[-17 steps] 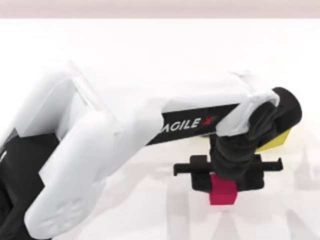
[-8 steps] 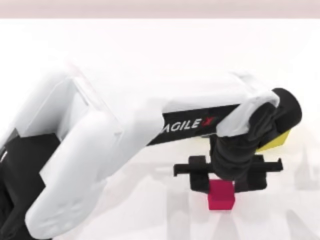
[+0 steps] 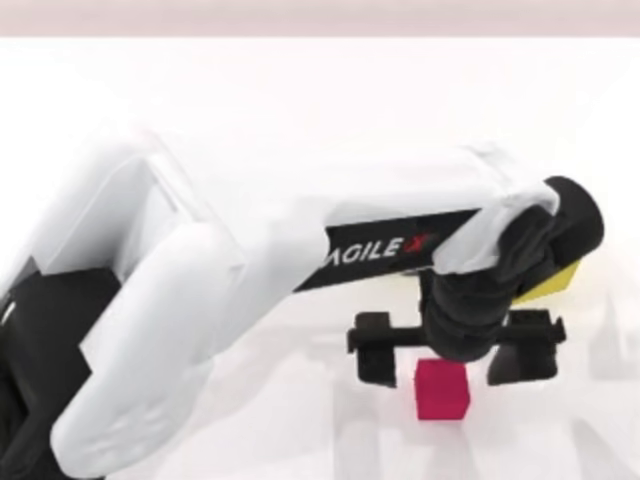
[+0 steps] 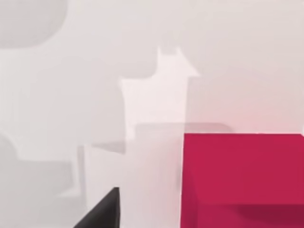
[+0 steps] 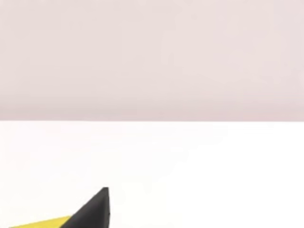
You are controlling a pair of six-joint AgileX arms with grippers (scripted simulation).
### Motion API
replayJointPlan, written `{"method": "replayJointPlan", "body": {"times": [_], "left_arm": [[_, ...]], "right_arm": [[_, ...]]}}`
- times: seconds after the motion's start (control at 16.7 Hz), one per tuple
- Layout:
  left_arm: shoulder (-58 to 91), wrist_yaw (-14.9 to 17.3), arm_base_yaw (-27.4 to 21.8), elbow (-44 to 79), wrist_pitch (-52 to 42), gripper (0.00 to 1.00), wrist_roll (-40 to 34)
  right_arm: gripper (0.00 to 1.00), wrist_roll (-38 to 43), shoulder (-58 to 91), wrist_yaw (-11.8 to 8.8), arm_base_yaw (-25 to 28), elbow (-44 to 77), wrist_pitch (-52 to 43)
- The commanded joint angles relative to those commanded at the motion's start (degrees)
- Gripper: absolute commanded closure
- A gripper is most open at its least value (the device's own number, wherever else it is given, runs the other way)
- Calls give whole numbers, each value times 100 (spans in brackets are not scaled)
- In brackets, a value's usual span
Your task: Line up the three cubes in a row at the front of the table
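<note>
L arm is reaching across the white counter (image 3: 300, 110) from the top view's left, its white forearm carrying a black strip w/ white lettering "AGILE" followed by a red mark, likely an X. That is the only writing readable in any view.

L end effector (image 3: 451, 352) is hanging directly over the magenta-red cube (image 3: 442, 389), toward the front of the counter, right of centre. Its two black fingers (image 3: 375, 350) are standing wide apart, one on each side of the wrist, w/ clear gaps to the cube, so they are not gripping anything. The cube is sitting flat on the counter, apart from both fingers.

In the L wrist view the magenta-red cube (image 4: 242, 178) is filling the frame's corner, top face and one side face showing, w/ one black fingertip (image 4: 102, 213) off to its side and bare counter (image 4: 95, 95) between them. Grey shadows of the arm are lying across the surface there.

A yellow cube (image 3: 556, 279) is peeking out from under the L arm's black wrist, just behind and to the right of the red one; most of it is hidden, so can't tell which of the yellow cubes it is. A sliver of another yellow cube is showing in the top view, under the arm's black strip.

R wrist view is showing one black fingertip (image 5: 95, 206) w/ a yellow cube's edge (image 5: 42, 222) just beside it, plain counter (image 5: 190, 161) beyond, pale wall behind. R arm isn't appearing in the top view, and can't tell whether its end effector is open or closed.
</note>
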Motion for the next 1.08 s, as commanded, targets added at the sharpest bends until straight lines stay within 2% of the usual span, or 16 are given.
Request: {"method": "replayJointPlan", "body": {"times": [0.3,0.72,1.08], "left_arm": [[-4,0,8,21,-21,0,0],[-211,-2,79,1032,-1287,0,-40],[-242,-3,60,1153,-1410,0,-35]], "right_arm": [[0,0,0,0,0,0,0],[0,0,0,0,0,0,0],[0,0,0,0,0,0,0]]}}
